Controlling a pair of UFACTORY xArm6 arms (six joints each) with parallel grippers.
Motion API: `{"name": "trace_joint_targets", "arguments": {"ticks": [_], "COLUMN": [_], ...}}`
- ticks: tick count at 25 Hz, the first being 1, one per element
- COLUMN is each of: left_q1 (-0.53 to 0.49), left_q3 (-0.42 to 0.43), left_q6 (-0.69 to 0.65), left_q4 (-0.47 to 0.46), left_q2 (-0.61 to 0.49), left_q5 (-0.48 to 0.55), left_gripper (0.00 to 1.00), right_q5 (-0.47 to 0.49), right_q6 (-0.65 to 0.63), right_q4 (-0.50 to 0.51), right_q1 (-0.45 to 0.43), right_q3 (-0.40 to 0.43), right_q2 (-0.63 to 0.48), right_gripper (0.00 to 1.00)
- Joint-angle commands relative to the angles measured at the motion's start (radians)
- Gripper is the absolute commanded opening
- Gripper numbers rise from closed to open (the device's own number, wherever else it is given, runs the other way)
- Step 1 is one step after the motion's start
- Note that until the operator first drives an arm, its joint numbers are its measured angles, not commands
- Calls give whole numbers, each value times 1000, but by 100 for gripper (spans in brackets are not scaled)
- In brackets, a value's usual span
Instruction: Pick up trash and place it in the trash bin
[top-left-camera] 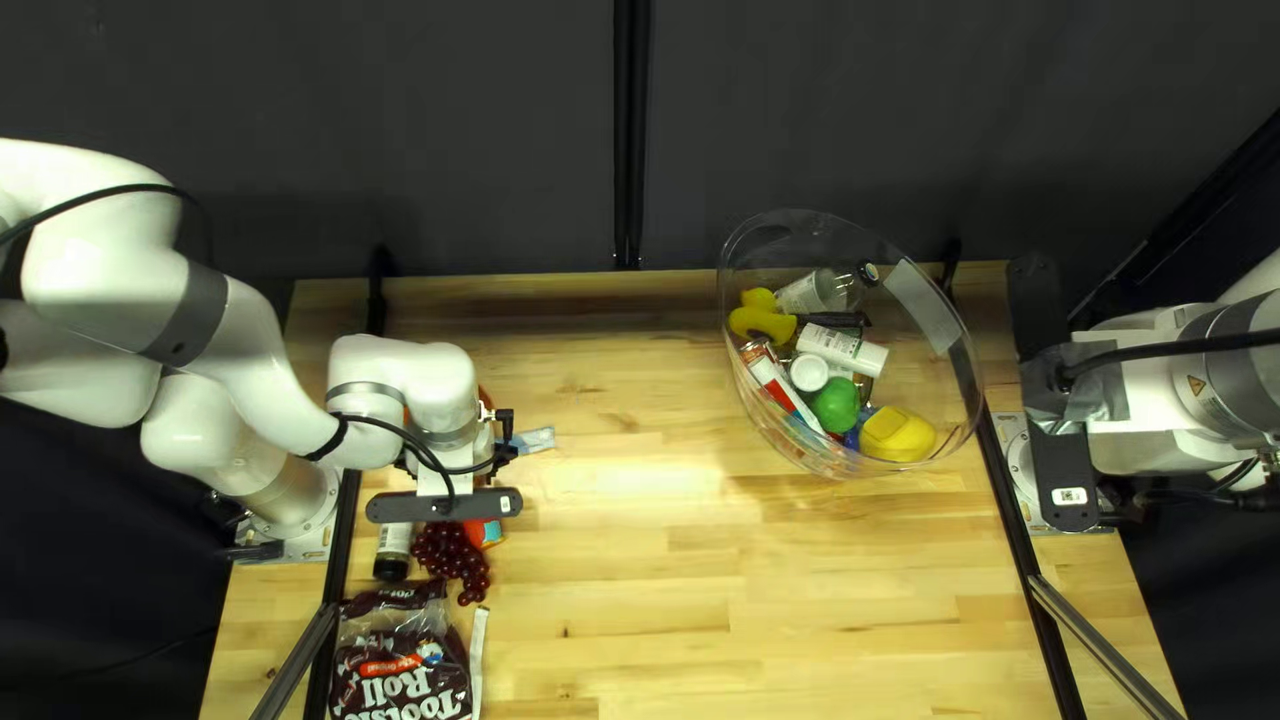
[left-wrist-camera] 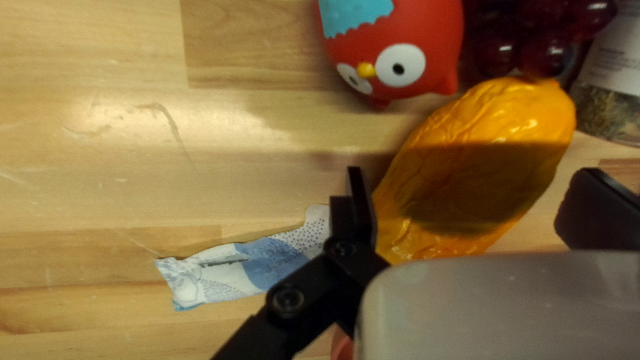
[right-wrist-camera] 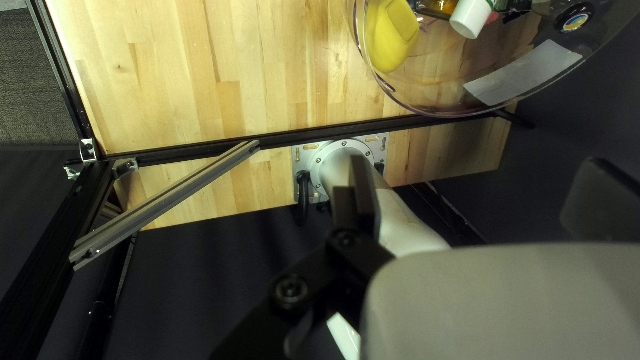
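Orange object [left-wrist-camera: 490, 153] — oval, wrinkled, glossy — between left tool's [top-left-camera: 504, 454] spread fingers; right tool [top-left-camera: 1118, 447] agape, empty.

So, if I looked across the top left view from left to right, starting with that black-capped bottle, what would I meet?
Black-capped bottle → dark red grapes → blue-and-white wrapper → clear round bin → white right arm.

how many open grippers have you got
2: the left gripper, over the wrinkled orange thing near the red bird toy; the right gripper, beside the clear bin
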Motion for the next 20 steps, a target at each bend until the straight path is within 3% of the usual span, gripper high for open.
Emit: {"name": "trace_joint_targets", "arguments": {"ticks": [1, 2, 3, 5, 9, 14, 20], "left_q1": [18, 19, 19, 5, -60, -207, -306], "left_q3": [5, 3, 0, -12, -65, -224, -501], "left_q6": [29, 32, 35, 26, -65, -308, -598], "left_q4": [-17, -20, -25, -27, -5, 72, 219], "left_q2": [21, 26, 30, 27, -10, -28, 143], "left_q5": [-28, -31, -32, -16, 56, 155, 126], "left_gripper": [42, 30, 8, 1, 0, 0, 0], "right_q5": [0, 0, 0, 0, 0, 0, 0], "right_q6": [0, 0, 0, 0, 0, 0, 0], "right_q4": [0, 0, 0, 0, 0, 0, 0], "right_q1": [0, 0, 0, 0, 0, 0, 0], "right_q3": [0, 0, 0, 0, 0, 0, 0], "right_q2": [0, 0, 0, 0, 0, 0, 0], "right_gripper": [100, 100, 100, 100, 100, 100, 100]}}
